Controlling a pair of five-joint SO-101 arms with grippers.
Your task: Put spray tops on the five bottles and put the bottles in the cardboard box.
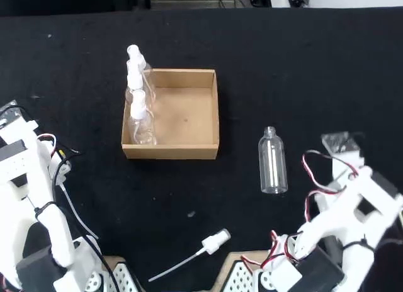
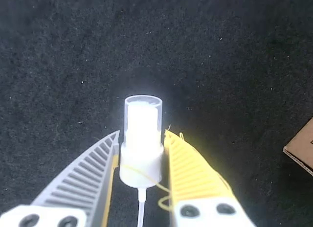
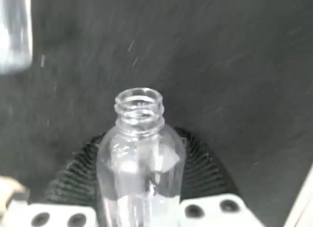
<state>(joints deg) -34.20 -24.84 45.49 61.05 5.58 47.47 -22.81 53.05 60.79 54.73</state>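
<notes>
Three capped bottles (image 1: 140, 116) stand in the cardboard box (image 1: 189, 152). The left gripper (image 2: 141, 139) is clenched on a spray top (image 2: 142, 122). The right gripper (image 3: 142, 144) grasps an open-necked bottle (image 3: 139, 109). One uncapped bottle (image 1: 272, 163) and one loose spray top (image 1: 216, 240) lie on the table (image 1: 315, 65), not yet assembled.

Three capped bottles (image 1: 140, 119) crowd one wall of the box (image 1: 170, 151) (its other half lies open).

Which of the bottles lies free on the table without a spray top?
The clear bottle right of the cardboard box. The three capped bottles are inside it; the other bare bottle is in the right claw.
</notes>
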